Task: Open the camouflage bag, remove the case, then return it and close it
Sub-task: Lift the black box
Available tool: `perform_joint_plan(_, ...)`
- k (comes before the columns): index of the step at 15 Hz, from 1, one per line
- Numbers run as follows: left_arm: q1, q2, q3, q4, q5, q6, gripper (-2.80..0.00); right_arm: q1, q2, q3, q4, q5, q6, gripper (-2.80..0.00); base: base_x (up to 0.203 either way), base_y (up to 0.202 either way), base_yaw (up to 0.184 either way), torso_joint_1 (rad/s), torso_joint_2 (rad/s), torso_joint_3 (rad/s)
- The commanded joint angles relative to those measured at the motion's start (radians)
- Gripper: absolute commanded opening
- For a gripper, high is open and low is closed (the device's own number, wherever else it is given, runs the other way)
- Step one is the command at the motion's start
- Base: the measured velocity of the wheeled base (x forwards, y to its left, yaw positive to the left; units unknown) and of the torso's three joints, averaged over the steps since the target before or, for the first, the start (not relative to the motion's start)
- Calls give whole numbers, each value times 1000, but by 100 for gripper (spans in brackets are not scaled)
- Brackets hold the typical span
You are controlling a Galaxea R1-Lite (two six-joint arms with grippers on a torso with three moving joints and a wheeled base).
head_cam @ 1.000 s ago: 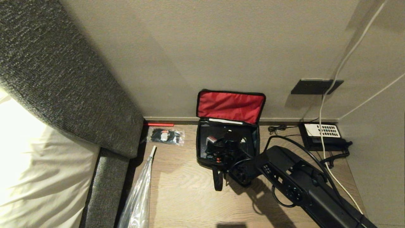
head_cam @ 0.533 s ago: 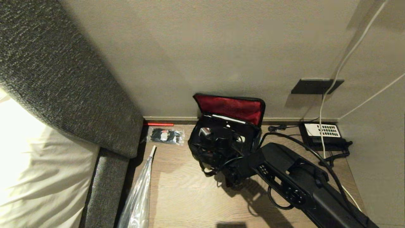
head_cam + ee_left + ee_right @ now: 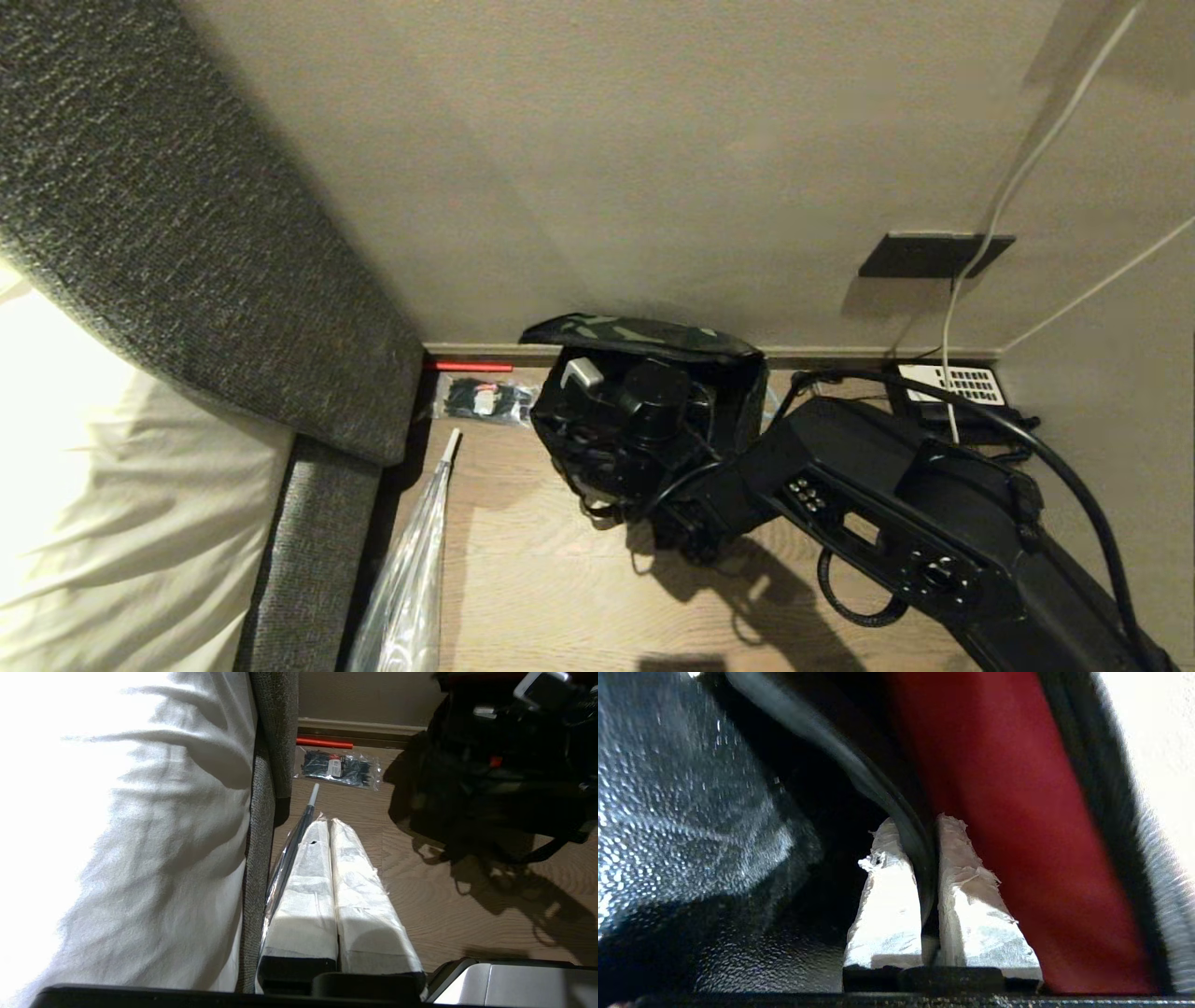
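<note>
Right gripper (image 3: 920, 877) pinches a black strip inside the camouflage bag (image 3: 644, 338). Left gripper (image 3: 332, 858) hangs pressed together beside the bed (image 3: 117, 826).

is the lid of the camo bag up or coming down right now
Coming down, not shut. The camouflage bag shows its camouflage outside in the head view, the lid tilted over the opening. The right gripper pinches a black strip beside the red lining.
</note>
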Motion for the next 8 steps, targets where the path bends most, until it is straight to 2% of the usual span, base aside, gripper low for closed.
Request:
perform_joint_plan(1,0,-2,3,0,0,-1,-280,9,-45,14,-15,-5,4,-280,0,0,0,0,0,0)
perform_joint_plan(4,1,-2,3,0,0,-1,-280,7,-36,27,-8,-5,26,-280,0,0,0,0,0,0)
perform_joint_plan(8,1,-2,3,0,0,-1,-280,7,21,40,56,9,133,-280,0,0,0,0,0,0)
